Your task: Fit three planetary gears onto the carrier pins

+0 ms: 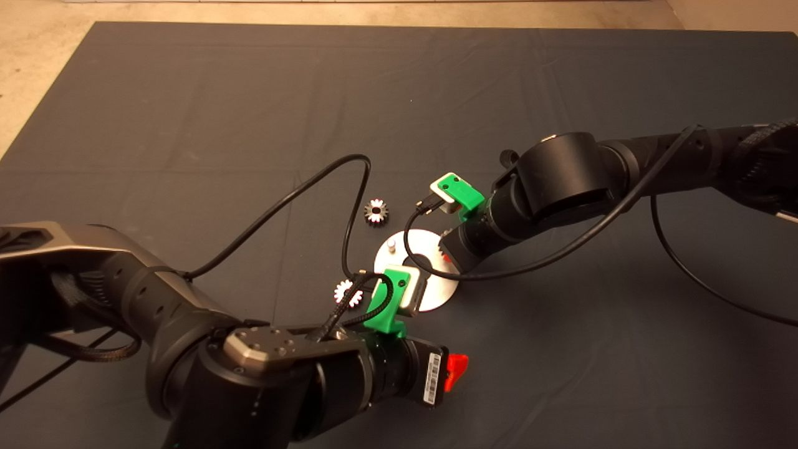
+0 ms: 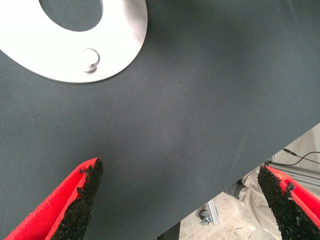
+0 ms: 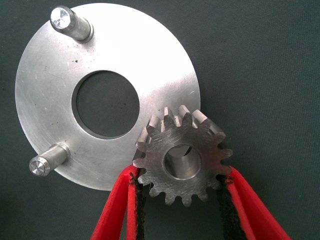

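Note:
The carrier disc (image 3: 55, 95) lies flat on the mat with two bare carrier pins (image 3: 70, 22) (image 3: 47, 162) in the right wrist view. My right gripper (image 3: 182, 172) is shut on one planetary gear (image 3: 182, 160), held over the disc's rim; whether a pin sits under its bore I cannot tell. Two more gears lie on the mat: one (image 1: 376, 212) beyond the disc (image 1: 442, 287), one (image 1: 348, 293) at its left, partly behind a cable. My left gripper (image 2: 181, 166) is open over bare mat near the disc (image 2: 120, 45), with nothing between its fingers.
Black cables (image 1: 293, 196) loop over the mat beside the disc and both wrists crowd above it. The left wrist view shows the mat's edge, with floor, a caster (image 2: 206, 215) and a person's leg (image 2: 252, 192) beyond it.

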`<state>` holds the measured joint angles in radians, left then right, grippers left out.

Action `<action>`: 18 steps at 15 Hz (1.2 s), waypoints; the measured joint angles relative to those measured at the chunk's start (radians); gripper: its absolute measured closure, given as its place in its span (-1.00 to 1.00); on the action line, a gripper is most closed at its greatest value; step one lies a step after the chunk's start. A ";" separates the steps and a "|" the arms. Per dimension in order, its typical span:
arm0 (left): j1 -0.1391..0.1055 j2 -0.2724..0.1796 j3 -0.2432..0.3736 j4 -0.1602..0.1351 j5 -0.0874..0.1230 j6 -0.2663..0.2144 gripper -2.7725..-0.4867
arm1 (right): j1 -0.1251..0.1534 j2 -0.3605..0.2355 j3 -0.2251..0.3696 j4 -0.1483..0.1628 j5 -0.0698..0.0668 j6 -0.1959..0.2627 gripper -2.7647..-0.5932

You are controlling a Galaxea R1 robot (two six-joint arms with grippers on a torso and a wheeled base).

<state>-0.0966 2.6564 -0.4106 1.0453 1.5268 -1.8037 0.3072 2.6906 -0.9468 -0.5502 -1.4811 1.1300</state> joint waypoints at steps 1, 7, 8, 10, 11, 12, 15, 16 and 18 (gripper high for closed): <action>0.000 0.000 0.000 0.001 0.000 0.000 -0.51 | 0.000 0.000 0.000 0.000 0.000 0.000 0.82; 0.000 0.000 0.000 0.005 0.000 0.000 -0.52 | -0.005 0.000 0.000 0.000 0.000 0.000 0.82; 0.000 0.000 0.000 0.006 0.000 0.000 -0.52 | -0.006 0.000 0.000 -0.001 0.000 -0.001 0.82; 0.000 0.000 0.000 0.006 0.000 0.000 -0.51 | -0.014 0.000 0.000 -0.001 0.000 0.000 0.82; 0.000 0.000 0.000 0.006 0.000 0.000 -0.51 | -0.022 0.000 0.000 -0.002 0.000 0.000 0.82; 0.000 0.000 0.000 0.006 0.000 0.000 -0.52 | -0.028 0.000 0.000 -0.003 0.000 -0.003 0.82; 0.000 0.000 0.000 0.007 0.000 0.000 -0.51 | -0.030 0.000 0.000 -0.007 0.000 -0.007 0.82; 0.000 0.000 0.000 0.007 0.000 0.000 -0.51 | -0.031 0.000 0.000 -0.008 0.000 -0.008 0.82; 0.000 0.000 0.000 0.007 0.000 0.000 -0.52 | -0.031 0.000 0.000 -0.008 0.000 -0.025 0.82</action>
<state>-0.0966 2.6566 -0.4106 1.0519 1.5268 -1.8036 0.2766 2.6906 -0.9466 -0.5579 -1.4811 1.1049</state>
